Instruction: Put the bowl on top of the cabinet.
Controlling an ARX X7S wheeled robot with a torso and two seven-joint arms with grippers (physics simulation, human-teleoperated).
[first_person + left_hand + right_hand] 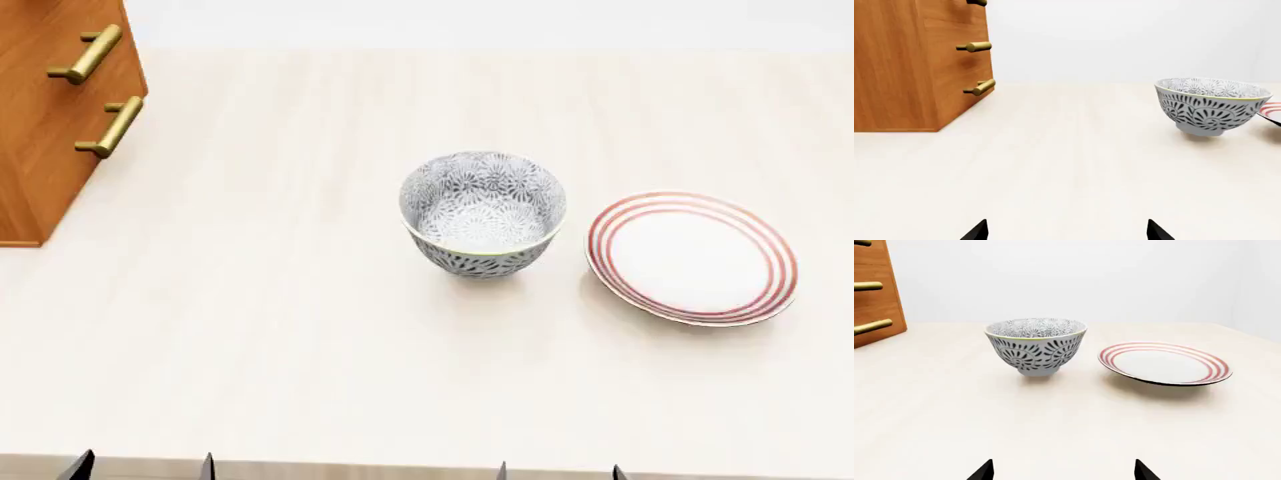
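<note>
The bowl (pixel 482 213), white with a dense grey-black floral pattern, stands upright near the middle of the pale table (pixel 294 330); it also shows in the wrist views, bowl (pixel 1211 105) and bowl (pixel 1035 345). The orange-brown cabinet (pixel 47 110) with brass bar handles stands at the far left, and its top is out of view. My left gripper (pixel 140 467) and right gripper (pixel 558 472) sit at the table's near edge, only their dark tips showing. Both are open and empty: left gripper (pixel 1067 231), right gripper (pixel 1063 471). The bowl is well ahead of both.
A flat white plate with red rings (pixel 691 258) lies just right of the bowl, close to it; the plate (pixel 1165 363) shows in the right wrist view too. The table's near edge (pixel 347 468) runs along the bottom of the head view.
</note>
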